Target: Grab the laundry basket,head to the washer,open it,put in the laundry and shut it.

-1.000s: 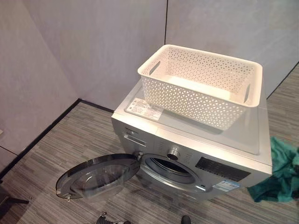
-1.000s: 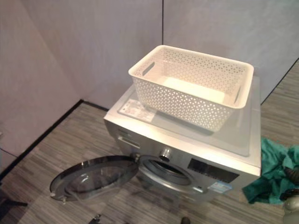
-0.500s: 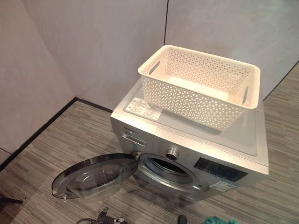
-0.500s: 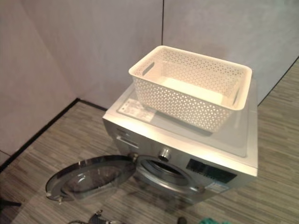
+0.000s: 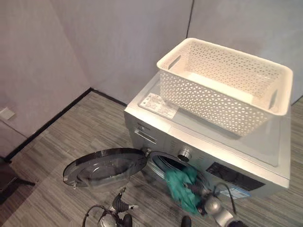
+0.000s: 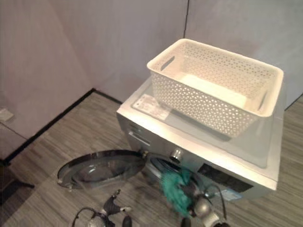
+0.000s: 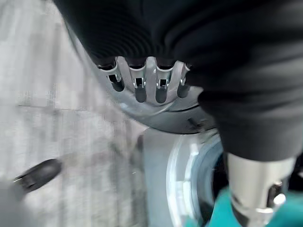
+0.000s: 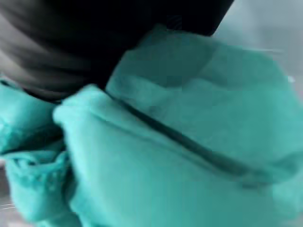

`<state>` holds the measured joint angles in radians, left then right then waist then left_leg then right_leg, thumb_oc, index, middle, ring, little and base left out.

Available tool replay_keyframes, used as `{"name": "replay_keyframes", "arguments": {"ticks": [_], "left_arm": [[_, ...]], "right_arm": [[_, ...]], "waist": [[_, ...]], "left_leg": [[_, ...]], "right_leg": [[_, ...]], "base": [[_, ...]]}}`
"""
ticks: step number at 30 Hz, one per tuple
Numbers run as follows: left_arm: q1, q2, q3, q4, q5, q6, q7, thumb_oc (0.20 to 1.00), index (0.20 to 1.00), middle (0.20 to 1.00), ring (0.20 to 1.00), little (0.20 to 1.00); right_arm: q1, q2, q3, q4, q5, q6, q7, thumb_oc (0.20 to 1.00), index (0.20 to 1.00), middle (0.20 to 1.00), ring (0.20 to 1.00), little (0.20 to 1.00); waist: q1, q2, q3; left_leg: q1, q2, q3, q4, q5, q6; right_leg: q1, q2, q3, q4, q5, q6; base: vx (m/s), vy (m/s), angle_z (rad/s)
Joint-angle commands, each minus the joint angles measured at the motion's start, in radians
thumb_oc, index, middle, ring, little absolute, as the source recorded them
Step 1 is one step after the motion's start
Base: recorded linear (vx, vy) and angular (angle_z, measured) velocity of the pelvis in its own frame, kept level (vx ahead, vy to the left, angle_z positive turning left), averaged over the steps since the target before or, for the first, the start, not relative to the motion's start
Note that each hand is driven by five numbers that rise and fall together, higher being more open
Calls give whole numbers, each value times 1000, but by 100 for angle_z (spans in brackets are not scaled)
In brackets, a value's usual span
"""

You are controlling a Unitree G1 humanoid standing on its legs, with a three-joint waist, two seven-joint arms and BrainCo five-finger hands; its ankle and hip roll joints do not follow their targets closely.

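The white openwork laundry basket [image 5: 222, 90] stands with nothing in it on top of the silver front-loading washer [image 5: 255, 147]. The washer's round glass door [image 5: 106, 166] hangs wide open, low to the left. A teal-green garment [image 5: 179, 187] hangs at the mouth of the drum [image 5: 160, 163], bunched in my right hand [image 5: 195, 190], whose fingers are closed in the cloth. That same garment [image 8: 189, 156] lies right against the hand's dark cover in the right wrist view. My left hand [image 5: 119, 204] hovers low in front of the door, holding nothing, fingers [image 7: 147, 85] relaxed.
The washer stands in a corner of grey walls on striped grey flooring. A dark stand leg [image 5: 12, 178] lies on the floor at the far left, and a white wall plate [image 5: 5, 113] is above it. Free floor stretches left of the open door.
The garment has gone from the right of the washer down to the drum mouth in my right hand. My left hand has risen a little. The camera has shifted.
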<state>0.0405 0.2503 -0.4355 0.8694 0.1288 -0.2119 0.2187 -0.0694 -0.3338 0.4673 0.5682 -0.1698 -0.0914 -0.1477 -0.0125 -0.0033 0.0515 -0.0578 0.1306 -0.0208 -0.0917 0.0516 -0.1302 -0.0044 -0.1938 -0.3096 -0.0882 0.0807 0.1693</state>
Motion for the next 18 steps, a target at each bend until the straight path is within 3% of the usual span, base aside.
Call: {"name": "replay_keyframes", "arguments": {"ticks": [1, 6, 11, 14, 18], "left_arm": [[-51, 52, -3, -7, 11, -59, 11, 1000, 1000, 1000, 1000, 1000], [-61, 86, -31, -93, 34, -74, 23, 1000, 1000, 1000, 1000, 1000], [-109, 94, -32, -148, 50, -90, 107, 1000, 1000, 1000, 1000, 1000], [-188, 95, -50, -170, 87, -88, 182, 1000, 1000, 1000, 1000, 1000], [-286, 83, -75, -217, 27, -104, 178, 1000, 1000, 1000, 1000, 1000]], "right_arm": [[-5, -32, 10, -80, 50, -43, 45, 200, 200, 200, 200, 200], [-24, -30, 32, -171, 143, -54, 65, 200, 200, 200, 200, 200], [-72, -17, 60, -262, 215, -62, 47, 200, 200, 200, 200, 200], [-114, -15, 76, -314, 275, -73, 24, 200, 200, 200, 200, 200], [-151, -42, 63, -378, 360, -90, 4, 200, 200, 200, 200, 200]], "waist": [[16, -69, 5], [26, -75, 12], [35, -89, 21], [34, -101, 31], [25, -111, 49]], "left_leg": [[22, 21, 41, 4, -52, 1], [8, 22, 31, 4, -48, -1], [-5, 27, 22, 4, -43, -5], [-18, 34, 24, 4, -38, -9], [-42, 39, 27, 4, -28, -14]], "right_leg": [[-46, -90, 64, 1, 33, 69], [-52, -93, 54, 1, 32, 70], [-57, -92, 48, 1, 32, 67], [-72, -88, 54, 1, 34, 66], [-101, -84, 62, 1, 42, 66]], "base": [[2, -19, 18], [-7, -5, 2], [-11, -18, 11], [-46, -25, 9], [-65, -19, 2]]}}
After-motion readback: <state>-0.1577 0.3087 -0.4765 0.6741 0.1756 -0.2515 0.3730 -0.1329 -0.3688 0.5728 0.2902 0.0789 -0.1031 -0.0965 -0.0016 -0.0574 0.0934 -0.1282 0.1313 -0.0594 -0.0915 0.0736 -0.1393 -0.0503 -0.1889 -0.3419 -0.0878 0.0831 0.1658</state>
